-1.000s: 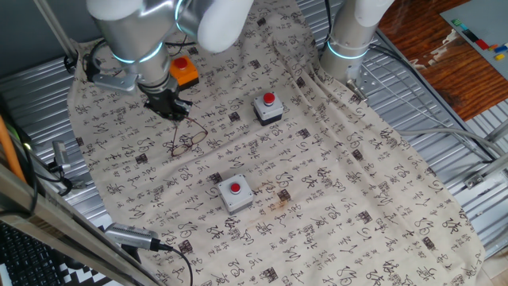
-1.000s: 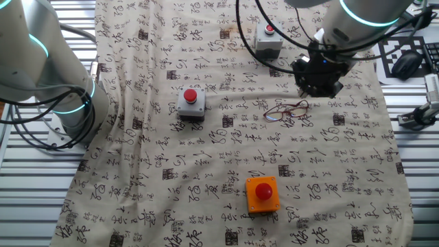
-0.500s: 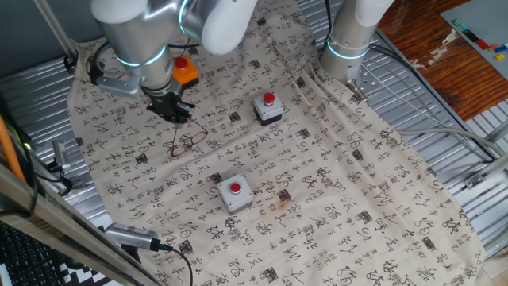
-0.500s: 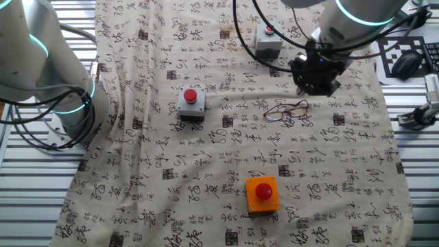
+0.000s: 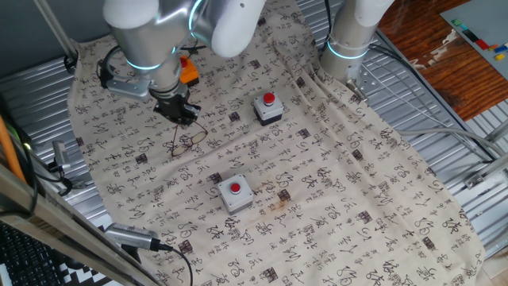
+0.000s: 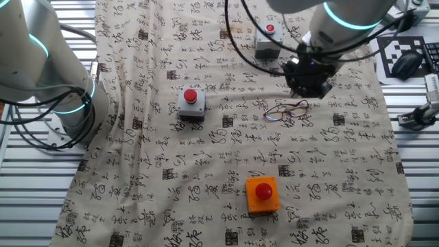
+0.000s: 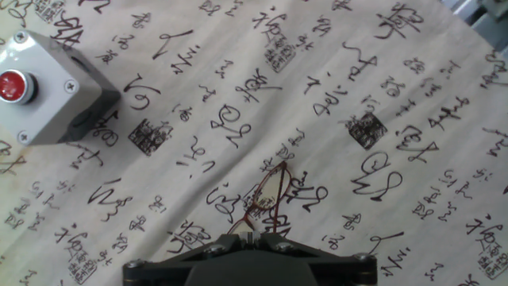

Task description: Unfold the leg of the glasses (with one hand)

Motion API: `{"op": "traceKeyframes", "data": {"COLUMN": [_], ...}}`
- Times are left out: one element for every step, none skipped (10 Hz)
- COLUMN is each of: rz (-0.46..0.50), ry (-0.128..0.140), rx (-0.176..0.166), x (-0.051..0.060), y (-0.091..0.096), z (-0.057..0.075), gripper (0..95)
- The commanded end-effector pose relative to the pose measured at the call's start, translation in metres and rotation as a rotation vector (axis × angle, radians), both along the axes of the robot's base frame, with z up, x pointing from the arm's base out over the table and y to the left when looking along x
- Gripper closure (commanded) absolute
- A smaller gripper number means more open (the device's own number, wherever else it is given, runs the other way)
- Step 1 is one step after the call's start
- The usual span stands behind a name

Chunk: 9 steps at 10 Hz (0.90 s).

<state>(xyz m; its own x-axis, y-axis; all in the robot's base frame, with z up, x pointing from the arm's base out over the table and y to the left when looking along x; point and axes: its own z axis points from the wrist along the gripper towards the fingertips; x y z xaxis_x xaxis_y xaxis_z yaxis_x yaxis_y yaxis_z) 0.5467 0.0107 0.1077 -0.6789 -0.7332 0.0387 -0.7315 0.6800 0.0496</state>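
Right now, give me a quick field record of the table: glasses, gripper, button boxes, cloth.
glasses: thin reddish-brown wire-framed eyeglasses, lying on the cloth
gripper: black two-finger gripper, just above the glasses' far end; jaw state unclear
grey boxes: two grey red-button boxes
orange box: orange button box
cloth: beige cloth printed with black characters

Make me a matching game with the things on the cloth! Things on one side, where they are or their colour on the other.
Things:
1. glasses
2. orange button box
3. gripper
4. cloth

Clues:
A. printed with black characters
B. hangs just above the glasses
C. thin reddish-brown wire frame
D. sits alone near one cloth edge

Pairs: 1-C, 2-D, 3-B, 4-A
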Motion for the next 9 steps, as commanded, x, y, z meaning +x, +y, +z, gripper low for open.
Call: {"op": "traceKeyframes", "data": {"rz": [0.008,0.014,0.025,0.045,0.061,0.069,0.079,0.081,0.085], "ry": [-0.005,-0.006,-0.010,-0.024,-0.037,-0.044,-0.056,-0.059,-0.063], "rx": [-0.001,-0.004,-0.013,-0.030,-0.044,-0.051,-0.058,-0.058,-0.059], "x": [-0.0009,-0.0009,-0.0007,-0.0005,0.0000,0.0004,0.0007,0.0008,0.0022], "y": [-0.0019,-0.0026,-0.0027,-0.0026,-0.0023,-0.0021,-0.0024,-0.0026,-0.0025], "z": [-0.0055,-0.0076,-0.0082,-0.0081,-0.0077,-0.0074,-0.0071,-0.0070,-0.0063], "gripper": [95.0,95.0,95.0,95.0,95.0,95.0,95.0,95.0,95.0]}}
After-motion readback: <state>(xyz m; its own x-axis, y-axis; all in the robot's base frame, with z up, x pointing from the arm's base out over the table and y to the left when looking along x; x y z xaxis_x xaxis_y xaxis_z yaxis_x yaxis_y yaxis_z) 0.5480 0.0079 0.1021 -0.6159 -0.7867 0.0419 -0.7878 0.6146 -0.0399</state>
